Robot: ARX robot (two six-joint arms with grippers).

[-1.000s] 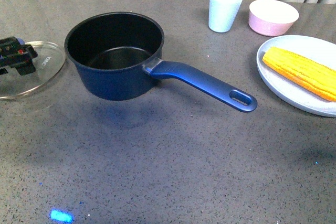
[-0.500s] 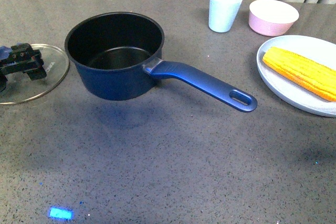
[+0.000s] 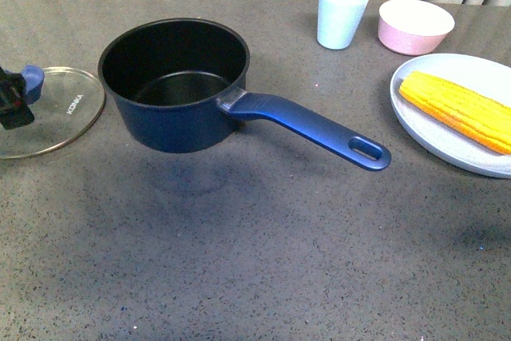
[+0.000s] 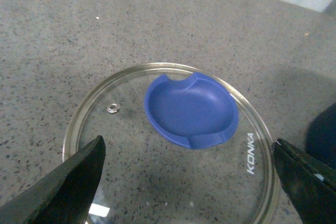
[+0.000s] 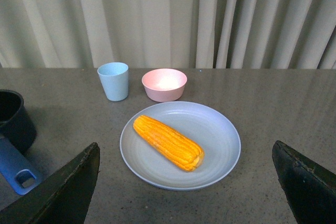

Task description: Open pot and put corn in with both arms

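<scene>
The dark blue pot [image 3: 176, 85] stands open at centre left, its long handle [image 3: 311, 129] pointing right. Its glass lid [image 3: 60, 113] with a blue knob [image 3: 33, 81] lies flat on the table left of the pot. My left gripper [image 3: 9, 101] is open at the left edge, just off the knob. In the left wrist view the gripper [image 4: 186, 192] hangs above the lid [image 4: 131, 182], with the knob [image 4: 190, 109] beyond the fingertips. The corn [image 3: 457, 109] lies on a plate [image 3: 447, 153] at the right. My right gripper [image 5: 184, 192] is open, short of the corn [image 5: 168, 142].
A light blue cup [image 3: 342, 15] and a pink bowl [image 3: 415, 25] stand at the back right, behind the plate. Curtains hang behind the table. The pot's handle [image 5: 16, 169] shows at the edge of the right wrist view.
My left gripper has set the lid down flat, let go of the knob and drawn back to the left. The pot and corn have not moved.
</scene>
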